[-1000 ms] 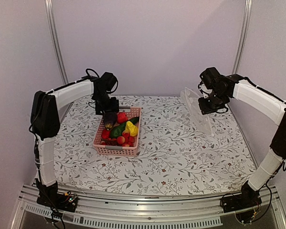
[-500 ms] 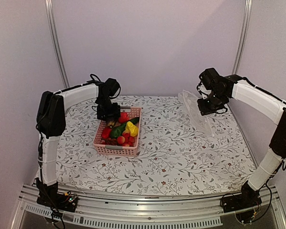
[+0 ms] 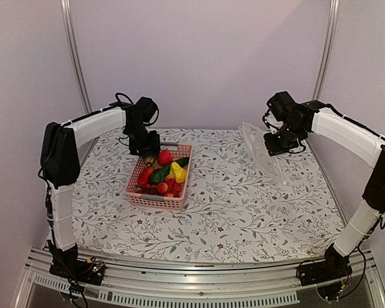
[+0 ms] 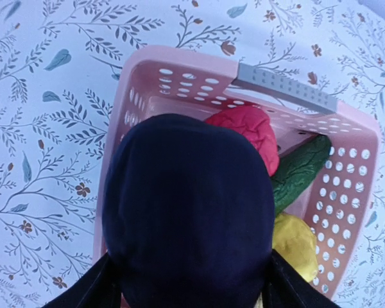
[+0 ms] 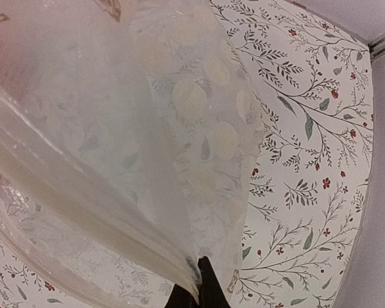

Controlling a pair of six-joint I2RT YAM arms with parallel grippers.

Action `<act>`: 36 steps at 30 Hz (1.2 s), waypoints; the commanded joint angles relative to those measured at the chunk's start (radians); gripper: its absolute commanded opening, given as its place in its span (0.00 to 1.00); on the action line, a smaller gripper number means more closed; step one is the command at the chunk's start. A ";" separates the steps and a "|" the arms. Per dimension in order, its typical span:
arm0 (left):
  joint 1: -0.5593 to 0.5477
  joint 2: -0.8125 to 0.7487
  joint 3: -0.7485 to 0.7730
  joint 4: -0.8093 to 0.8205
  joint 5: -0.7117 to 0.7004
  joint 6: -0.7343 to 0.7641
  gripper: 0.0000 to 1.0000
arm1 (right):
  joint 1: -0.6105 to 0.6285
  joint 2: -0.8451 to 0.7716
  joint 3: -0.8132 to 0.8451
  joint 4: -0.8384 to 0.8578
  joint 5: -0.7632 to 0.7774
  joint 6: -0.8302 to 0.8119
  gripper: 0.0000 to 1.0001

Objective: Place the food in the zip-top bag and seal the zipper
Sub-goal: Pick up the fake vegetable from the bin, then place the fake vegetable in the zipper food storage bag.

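My left gripper (image 3: 145,149) hangs over the far end of the pink basket (image 3: 155,201), shut on the dark purple food (image 4: 189,205), which fills the left wrist view between the fingers (image 4: 106,285). In the basket lie a red round piece (image 3: 165,157), a green one (image 3: 159,174), a yellow one (image 3: 177,172) and small red ones (image 3: 163,188). My right gripper (image 3: 277,142) is shut on the clear dotted zip-top bag (image 3: 263,153) and holds it raised at the far right. The bag (image 5: 115,128) fills the left and middle of the right wrist view. I cannot make out the zipper.
The basket stands left of centre on the floral tablecloth (image 3: 244,205). Its grey handle (image 4: 285,96) is at the rim. Metal frame posts (image 3: 75,58) stand at the back corners, close to the purple walls.
My left gripper dipped into the basket's far end and came back up, with the dark purple food in it. My right gripper moved the bag slightly left.
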 commanded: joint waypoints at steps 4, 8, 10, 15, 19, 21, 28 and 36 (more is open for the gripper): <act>-0.050 -0.256 -0.148 0.195 0.209 0.006 0.51 | 0.014 0.013 0.014 0.013 -0.030 0.023 0.00; -0.108 -0.347 -0.251 0.410 0.365 0.008 0.50 | 0.028 0.036 0.020 0.034 -0.063 0.035 0.00; -0.151 -0.368 -0.283 0.505 0.431 0.008 0.48 | 0.034 0.056 0.034 0.038 -0.082 0.042 0.00; -0.248 -0.338 -0.269 0.629 0.566 0.045 0.47 | 0.052 0.094 0.063 0.058 -0.137 0.066 0.00; -0.296 -0.305 -0.270 0.734 0.660 0.006 0.45 | 0.071 0.133 0.104 0.055 -0.162 0.075 0.00; -0.312 -0.278 -0.261 0.744 0.676 -0.006 0.43 | 0.072 0.142 0.123 0.057 -0.185 0.086 0.00; -0.339 -0.187 -0.224 0.734 0.700 -0.018 0.40 | 0.086 0.150 0.168 0.052 -0.265 0.114 0.00; -0.341 -0.108 -0.187 0.714 0.671 -0.059 0.36 | 0.121 0.120 0.167 0.020 -0.291 0.121 0.00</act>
